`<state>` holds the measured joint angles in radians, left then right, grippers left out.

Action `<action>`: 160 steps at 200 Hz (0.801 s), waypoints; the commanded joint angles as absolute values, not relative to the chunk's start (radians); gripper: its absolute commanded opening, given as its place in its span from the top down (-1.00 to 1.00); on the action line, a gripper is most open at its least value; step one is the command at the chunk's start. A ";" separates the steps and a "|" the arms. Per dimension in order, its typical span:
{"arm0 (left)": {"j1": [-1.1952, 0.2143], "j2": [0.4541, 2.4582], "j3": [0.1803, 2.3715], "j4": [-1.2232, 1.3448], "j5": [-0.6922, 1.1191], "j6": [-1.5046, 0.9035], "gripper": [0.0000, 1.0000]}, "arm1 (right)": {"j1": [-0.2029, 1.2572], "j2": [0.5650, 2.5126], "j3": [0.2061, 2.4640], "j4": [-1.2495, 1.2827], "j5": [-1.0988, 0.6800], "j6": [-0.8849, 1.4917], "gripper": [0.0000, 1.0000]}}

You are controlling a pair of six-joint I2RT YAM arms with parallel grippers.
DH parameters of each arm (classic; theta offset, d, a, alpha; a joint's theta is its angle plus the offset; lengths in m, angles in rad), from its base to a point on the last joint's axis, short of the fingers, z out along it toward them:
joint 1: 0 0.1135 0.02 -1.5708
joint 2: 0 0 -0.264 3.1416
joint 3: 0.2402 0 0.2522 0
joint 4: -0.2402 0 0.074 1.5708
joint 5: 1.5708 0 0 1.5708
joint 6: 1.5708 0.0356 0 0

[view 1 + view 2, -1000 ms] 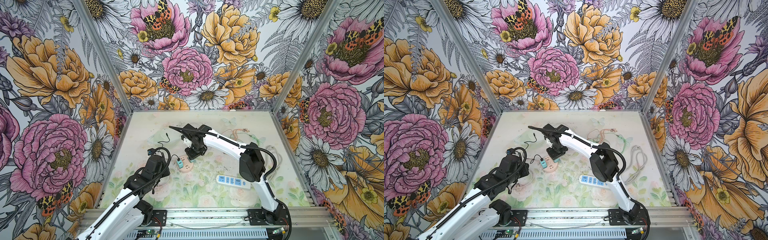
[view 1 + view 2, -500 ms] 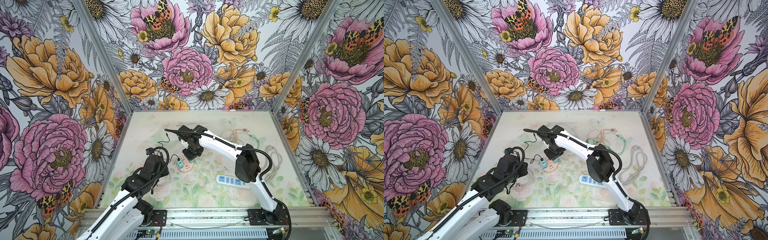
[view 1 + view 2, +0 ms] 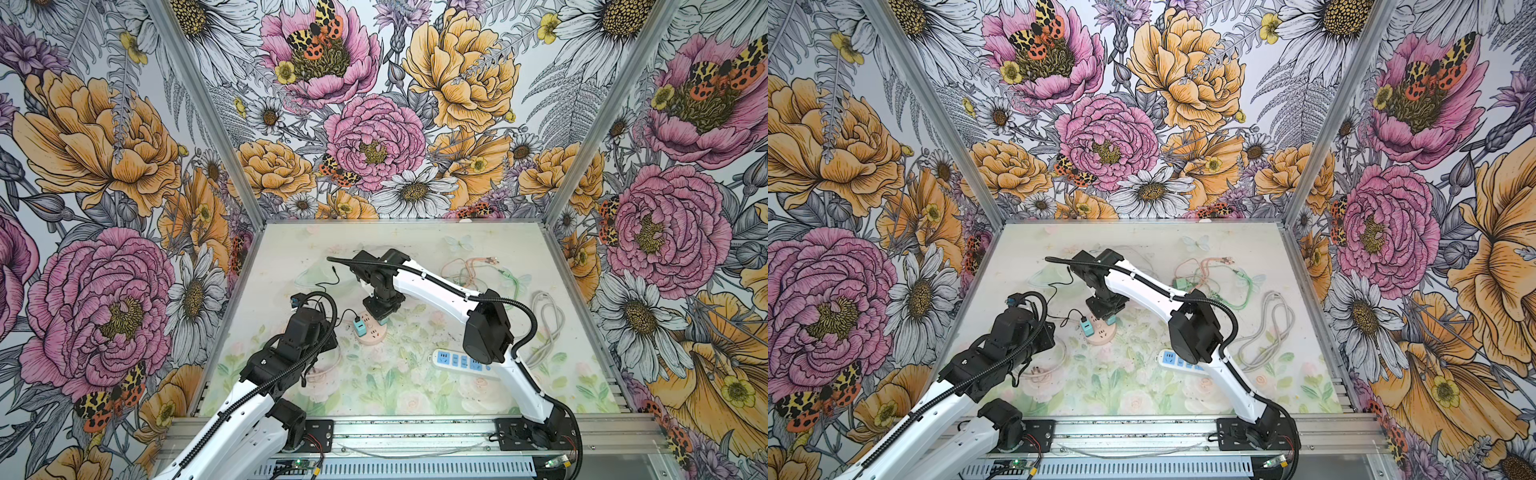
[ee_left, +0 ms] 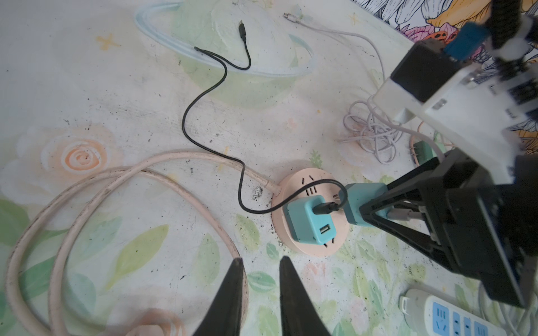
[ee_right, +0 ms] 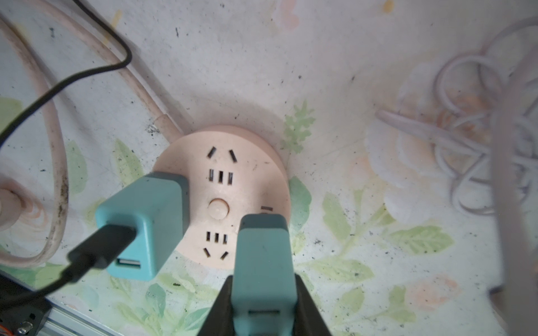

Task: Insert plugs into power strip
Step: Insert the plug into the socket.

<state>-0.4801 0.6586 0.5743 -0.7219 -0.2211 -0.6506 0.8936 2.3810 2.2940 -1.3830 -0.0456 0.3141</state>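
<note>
Plug (image 5: 263, 261), teal, small and hard, sits low in the middle of the right wrist frame. The right jaws squeeze its flat sides, the best place to hold it, at the edge of the round pink power strip (image 5: 247, 163). It looks light and slippery. Left jaws stand a little apart, empty.

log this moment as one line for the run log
right gripper: shut on teal cube plug at rim of round pink power strip | other teal cube plug: seated in strip, black cable attached | left gripper: open, empty
</note>
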 commanded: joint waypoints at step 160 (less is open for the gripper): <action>-0.475 0.595 0.565 -0.722 -0.216 -0.662 0.47 | 0.903 2.607 2.427 -1.451 -0.088 0.454 1.00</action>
<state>-0.4801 0.6098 0.5739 -0.7219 -0.2203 -0.6529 0.8928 2.4710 2.4531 -1.4734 -0.0715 0.4271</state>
